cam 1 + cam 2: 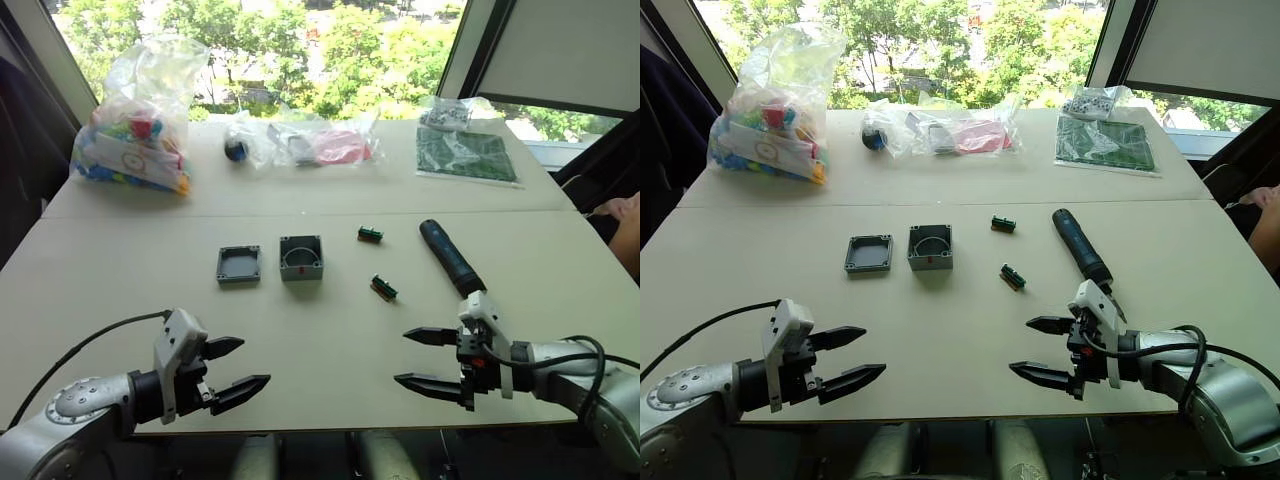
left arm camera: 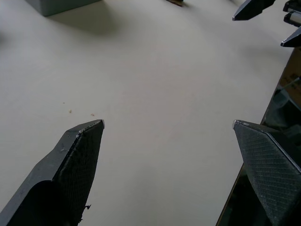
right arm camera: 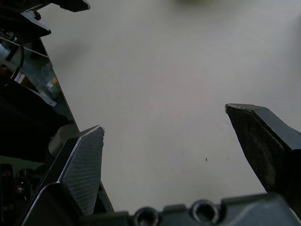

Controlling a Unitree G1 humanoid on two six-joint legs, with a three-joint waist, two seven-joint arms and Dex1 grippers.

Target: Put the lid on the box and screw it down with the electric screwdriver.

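table [image 1: 300,320]: pale, two tops joined by a seam | window [image 1: 300,50]: behind the far edge, green trees outside | blind [image 1: 570,50]: lowered, far right | light: bright daylight

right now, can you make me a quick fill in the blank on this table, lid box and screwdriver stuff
1. The lid lies on the table on the robot's ____ side of the box.
2. The box stands with its hollow facing ____.
3. Both the left pincer and the right pincer are ____ and hold nothing.
4. The electric screwdriver lies nearest the ____ pincer.

Missing words: left; up; open; right
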